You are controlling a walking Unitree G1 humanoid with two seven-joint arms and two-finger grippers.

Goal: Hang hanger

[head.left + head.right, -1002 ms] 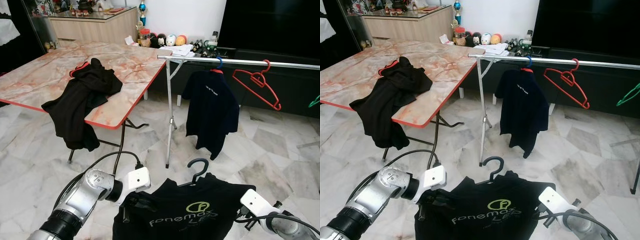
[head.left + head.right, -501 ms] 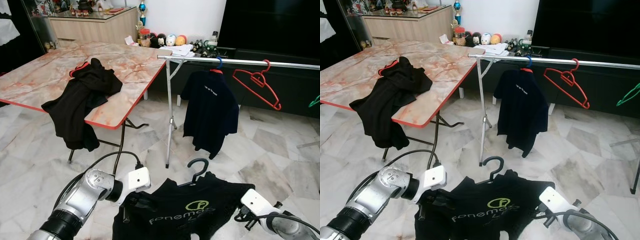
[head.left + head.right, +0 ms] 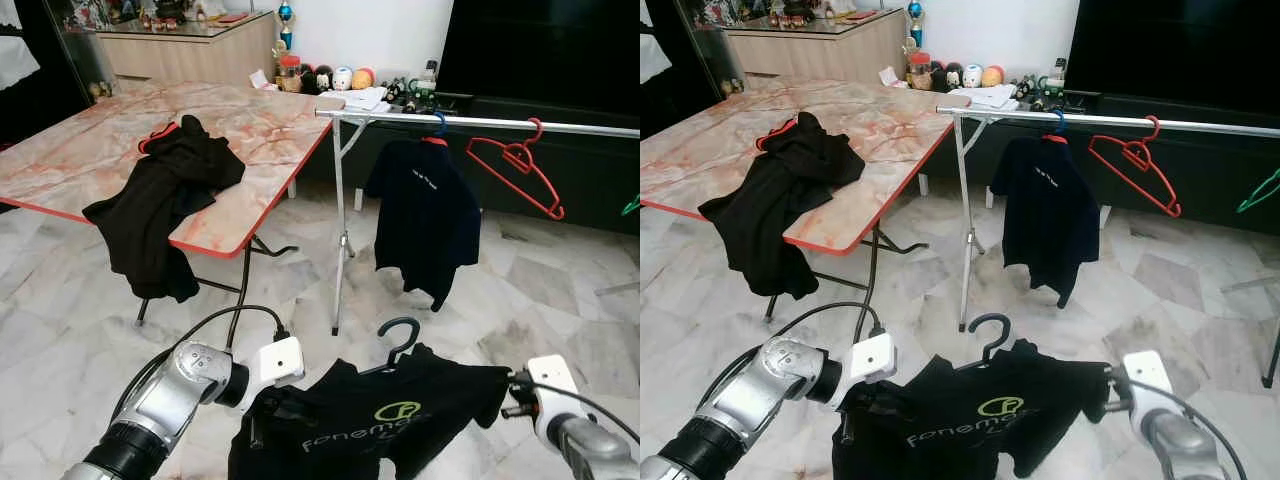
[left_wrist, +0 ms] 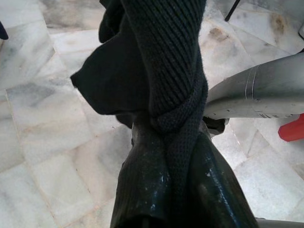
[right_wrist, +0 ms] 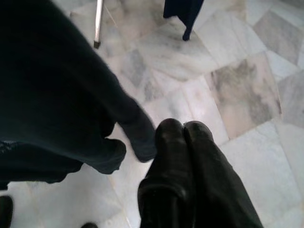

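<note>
A pale marble floor (image 3: 80, 330) spreads under a folding table and a clothes rail, and low in front of the robot a black T-shirt (image 3: 370, 425) with a green logo hangs on a dark hanger (image 3: 398, 338), whose hook curls up just above the collar. The left gripper (image 4: 164, 190) is clenched on the shirt's left shoulder, with a twist of ribbed black fabric pinched between its fingers (image 4: 142, 190). The right gripper (image 5: 183, 156) sits just beside the shirt's right sleeve; its fingers (image 5: 166, 166) are pressed together with no cloth between them, and the sleeve's edge lies right next to their tips, though whether it touches them cannot be told. Beyond the shirt stands the metal clothes rail (image 3: 480, 122), well apart from the hanger's hook. On it hang a navy shirt (image 3: 422, 220) and, farther along to the right, a bare red hanger (image 3: 515, 170). To the left is the marble-patterned table (image 3: 100, 150) with red edging, and a black garment (image 3: 160, 200) is draped over its near edge. Small toys and bottles line the wall behind.
</note>
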